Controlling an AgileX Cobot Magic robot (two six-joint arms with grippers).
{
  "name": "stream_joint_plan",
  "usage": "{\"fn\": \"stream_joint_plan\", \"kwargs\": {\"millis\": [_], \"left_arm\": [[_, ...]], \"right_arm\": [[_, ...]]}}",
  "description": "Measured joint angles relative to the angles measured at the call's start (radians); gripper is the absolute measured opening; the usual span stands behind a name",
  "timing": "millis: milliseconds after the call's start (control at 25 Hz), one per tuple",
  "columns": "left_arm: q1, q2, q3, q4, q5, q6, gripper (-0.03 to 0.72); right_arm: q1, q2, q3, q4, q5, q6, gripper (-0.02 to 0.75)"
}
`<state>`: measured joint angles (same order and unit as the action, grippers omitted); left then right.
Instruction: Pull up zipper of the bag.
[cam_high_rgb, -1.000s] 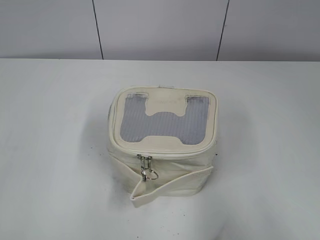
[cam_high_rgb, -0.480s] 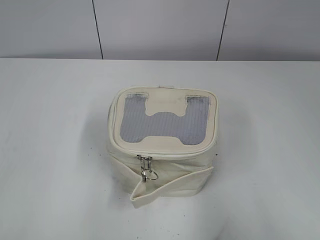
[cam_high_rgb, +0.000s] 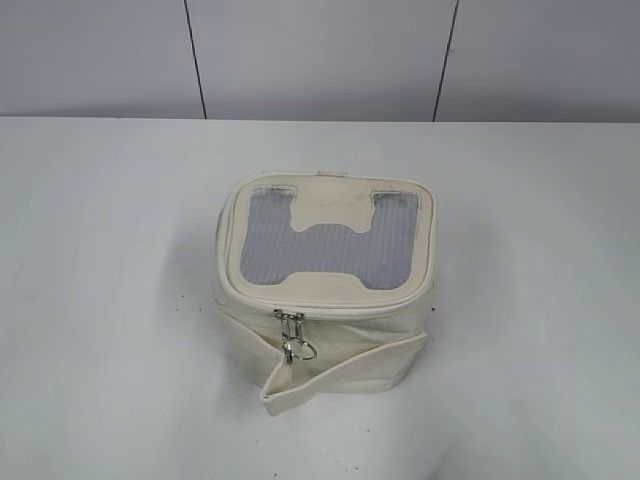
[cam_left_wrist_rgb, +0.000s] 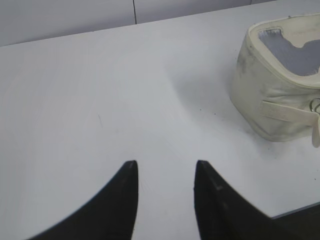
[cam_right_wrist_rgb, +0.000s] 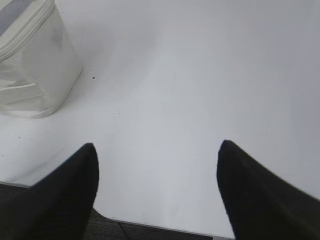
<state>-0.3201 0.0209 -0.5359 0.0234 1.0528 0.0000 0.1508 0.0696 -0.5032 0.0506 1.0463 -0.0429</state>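
The cream-white boxy bag (cam_high_rgb: 325, 330) stands on the white table in the middle of the exterior view, its lid with grey mesh panels facing up. The zipper (cam_high_rgb: 340, 307) runs around the lid's rim; silver sliders with a round ring pull (cam_high_rgb: 296, 340) hang at the front left. A loose strap band folds across the bag's front. The bag also shows at the upper right of the left wrist view (cam_left_wrist_rgb: 272, 100) and the upper left of the right wrist view (cam_right_wrist_rgb: 30, 75). My left gripper (cam_left_wrist_rgb: 166, 165) and right gripper (cam_right_wrist_rgb: 157, 147) are open, empty, and far from the bag. Neither shows in the exterior view.
The white table (cam_high_rgb: 110, 250) spreads around the bag, with a grey panelled wall (cam_high_rgb: 320, 55) behind it. The table's near edge (cam_right_wrist_rgb: 165, 227) shows under my right gripper, with dark floor below.
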Motion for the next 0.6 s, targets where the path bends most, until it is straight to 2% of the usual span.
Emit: {"fn": "stream_joint_plan", "kwargs": {"millis": [160, 240, 480, 600], "left_arm": [[0.001, 0.000, 0.000, 0.000, 0.000, 0.000, 0.290], [0.028, 0.000, 0.000, 0.000, -0.001, 0.000, 0.290], [0.217, -0.023, 0.000, -0.001, -0.001, 0.000, 0.275], [0.273, -0.027, 0.000, -0.001, 0.000, 0.000, 0.262]], "right_arm": [[0.000, 0.000, 0.001, 0.000, 0.000, 0.000, 0.574], [0.000, -0.002, 0.001, 0.000, 0.000, 0.000, 0.573], [-0.046, -0.003, 0.001, 0.016, 0.000, 0.000, 0.573], [-0.071, -0.007, 0.001, 0.022, 0.000, 0.000, 0.573]]}}
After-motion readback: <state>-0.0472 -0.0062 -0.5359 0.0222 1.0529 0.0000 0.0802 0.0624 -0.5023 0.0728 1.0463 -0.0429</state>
